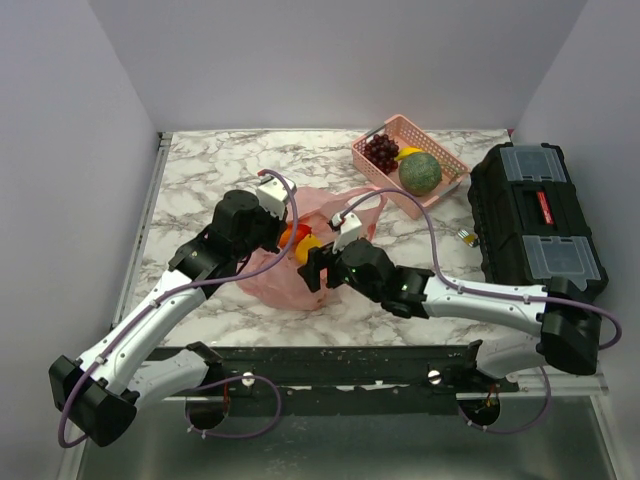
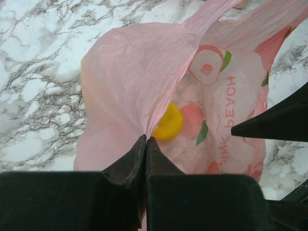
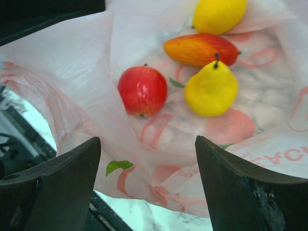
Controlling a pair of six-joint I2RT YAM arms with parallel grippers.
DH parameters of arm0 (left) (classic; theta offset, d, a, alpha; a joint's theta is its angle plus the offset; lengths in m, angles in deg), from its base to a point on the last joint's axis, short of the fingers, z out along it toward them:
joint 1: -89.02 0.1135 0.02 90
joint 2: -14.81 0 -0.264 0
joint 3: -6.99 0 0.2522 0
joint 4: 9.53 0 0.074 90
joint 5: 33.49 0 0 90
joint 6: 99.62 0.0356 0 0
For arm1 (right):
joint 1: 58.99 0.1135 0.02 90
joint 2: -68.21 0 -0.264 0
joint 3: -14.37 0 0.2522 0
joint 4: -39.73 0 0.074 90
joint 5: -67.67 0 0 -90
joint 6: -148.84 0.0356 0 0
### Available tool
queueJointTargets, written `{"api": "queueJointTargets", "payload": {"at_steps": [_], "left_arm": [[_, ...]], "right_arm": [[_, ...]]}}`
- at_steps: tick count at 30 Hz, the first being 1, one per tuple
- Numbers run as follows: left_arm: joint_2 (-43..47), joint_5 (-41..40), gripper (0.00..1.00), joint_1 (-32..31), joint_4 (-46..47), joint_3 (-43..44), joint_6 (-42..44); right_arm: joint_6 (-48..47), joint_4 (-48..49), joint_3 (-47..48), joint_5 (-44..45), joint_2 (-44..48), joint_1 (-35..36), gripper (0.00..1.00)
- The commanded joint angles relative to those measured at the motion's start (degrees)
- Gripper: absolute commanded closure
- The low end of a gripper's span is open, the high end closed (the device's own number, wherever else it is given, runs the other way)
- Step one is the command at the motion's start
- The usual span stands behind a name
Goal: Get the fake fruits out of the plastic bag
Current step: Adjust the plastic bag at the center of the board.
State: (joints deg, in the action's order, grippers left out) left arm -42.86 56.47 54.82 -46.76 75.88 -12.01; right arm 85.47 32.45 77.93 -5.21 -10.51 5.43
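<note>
top: plastic bag (image 1: pixel 270 282) mid bench (image 1: pixel 200 170), basket (image 1: pixel 385 184) and black box (image 1: pixel 535 215) to its right | left wrist: left tool (image 2: pixel 146 142) pinched on bag edge, fold half hides yellow fruit (image 2: pixel 169 122) | right wrist: right tool (image 3: pixel 147 142) wide open above red apple (image 3: pixel 142 90), yellow pear (image 3: pixel 211 89) in bag

**A:** Entry one, top view: lighting?

**B:** Bright, even and diffuse from overhead. Faint soft shadows lie under the arms on the marble surface (image 1: pixel 200 170). The black toolbox (image 1: pixel 500 200) shows little detail.

**A:** Entry two, left wrist?

**B:** Light passes through the plastic bag (image 2: pixel 134 72), which glows pink. The left tool (image 2: pixel 146 139) is near-black and soft-focused.

**A:** Entry three, right wrist?

**B:** Small glare spots sit on the red apple (image 3: pixel 143 90) and the yellow pear (image 3: pixel 211 89). The right tool (image 3: pixel 147 142) is blurred along the bottom edge, and the top-left corner is dark.
</note>
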Motion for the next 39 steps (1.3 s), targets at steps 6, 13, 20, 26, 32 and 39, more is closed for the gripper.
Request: {"api": "queueJointTargets", "payload": {"at_steps": [6, 13, 20, 26, 32, 39], "left_arm": [[1.8, -1.4, 1.0, 0.0, 1.0, -0.7, 0.2], [1.5, -1.8, 1.0, 0.0, 0.9, -0.6, 0.4], [0.0, -0.7, 0.59, 0.2, -5.2, 3.5, -5.9], [6.7, 0.0, 0.25, 0.2, -14.1, 5.7, -13.6], [16.5, -1.0, 0.01, 0.3, -23.2, 4.6, -21.0], [28.7, -0.2, 0.01, 0.4, -23.3, -9.4, -41.4]], "right_arm": [[-4.6, -1.6, 3.4, 17.9, -1.0, -0.2, 0.22], [-7.1, 5.4, 0.8, 5.9, 3.3, -0.3, 0.23], [-7.3, 3.2, 0.9, -5.7, 1.1, -0.3, 0.21], [-1.7, 8.5, -1.7, -16.0, -1.9, -0.3, 0.24], [2.5, 15.6, -2.8, -25.7, -5.9, -0.3, 0.33], [7.5, 21.4, -4.7, -29.1, -7.6, -0.2, 0.34]]}}
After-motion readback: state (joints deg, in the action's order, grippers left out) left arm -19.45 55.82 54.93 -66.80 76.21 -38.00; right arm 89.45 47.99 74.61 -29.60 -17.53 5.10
